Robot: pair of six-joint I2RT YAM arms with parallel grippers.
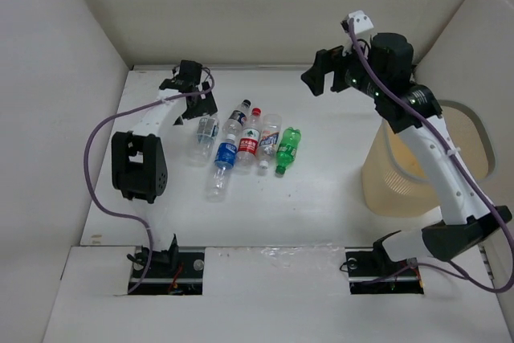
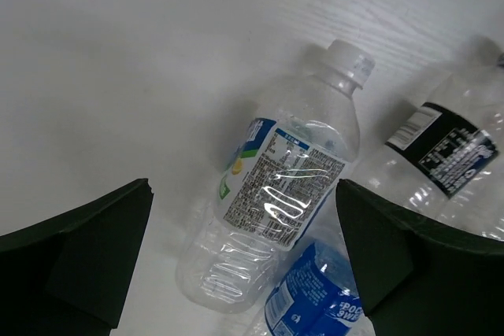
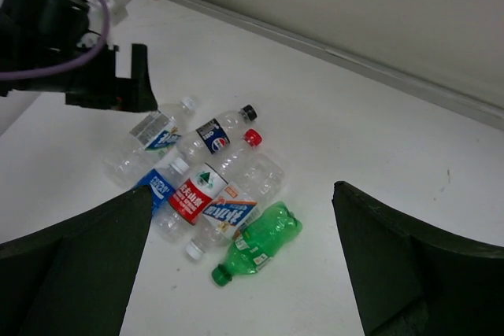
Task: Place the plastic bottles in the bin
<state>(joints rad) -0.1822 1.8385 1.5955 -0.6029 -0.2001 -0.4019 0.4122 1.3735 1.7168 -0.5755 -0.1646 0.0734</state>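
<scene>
A: The left end effector [image 2: 244,257], how did it stand?

B: Its jaws were spread wide and held nothing. It hung low over the end of the bottle cluster farthest from the bin [image 1: 381,178]. Its dark fingers [image 2: 79,265] sat either side of a clear bottle [image 2: 276,194] with a white cap and a blue-and-green label, and neither touched it.

A: And the right end effector [image 1: 320,76]?

B: It was also fully open and empty. It was raised above the surface [image 1: 321,206], behind the bin and on the bin's bottle side, not over its mouth. From overhead, the right arm's white link covered part of the bin.

A: Where were the plastic bottles [image 1: 249,142]?

B: All six lay on their sides in a tight cluster, well apart from the bin, toward the left arm from it. The green bottle [image 1: 287,150] was nearest the bin. Going away from the bin came a pale-labelled bottle [image 1: 269,138], then a red-capped bottle [image 1: 249,140] with a red-and-white label. After those were a black-capped bottle [image 1: 235,118] and a blue-labelled bottle [image 1: 223,158]. The clear bottle between the left fingers lay farthest from the bin.

A: And the bin itself?

B: It stood upright, tan and translucent with a grey rim, its mouth open upward
</scene>
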